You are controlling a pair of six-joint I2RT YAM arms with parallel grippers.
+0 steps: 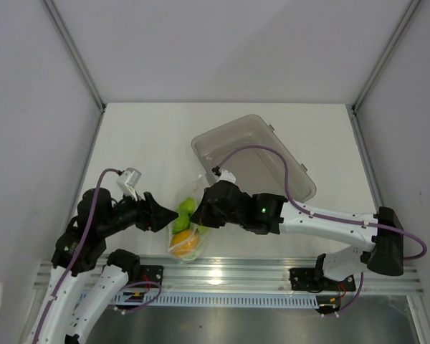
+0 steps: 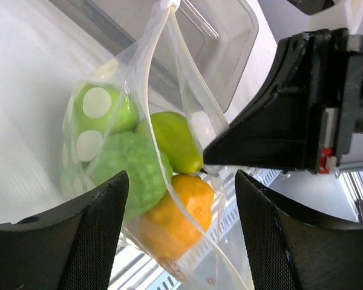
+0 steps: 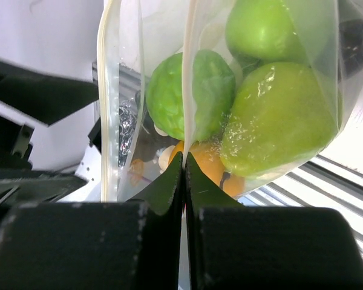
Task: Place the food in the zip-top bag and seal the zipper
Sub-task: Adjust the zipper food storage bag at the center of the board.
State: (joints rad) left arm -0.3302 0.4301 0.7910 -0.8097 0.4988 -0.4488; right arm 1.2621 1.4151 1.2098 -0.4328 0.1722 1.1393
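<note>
The clear zip-top bag (image 1: 188, 231) hangs over the table's near edge, between my two grippers. Inside it the food shows: a green piece with white dots (image 2: 97, 109), a bumpy green one (image 2: 133, 172), a green pear (image 2: 176, 142) and an orange citrus (image 2: 175, 220). My right gripper (image 3: 184, 158) is shut on the bag's upper edge, pinching one side of the zipper (image 3: 190, 72). The zipper's other strip (image 3: 109, 90) stands apart from it, so the mouth gapes. My left gripper (image 2: 180, 176) is open, both fingers beside the bag, on its left, gripping nothing.
A rigid grey translucent bin (image 1: 261, 154) lies on the table behind the right arm. The aluminium rail (image 1: 229, 272) at the near edge runs right under the bag. White walls close in the table on three sides.
</note>
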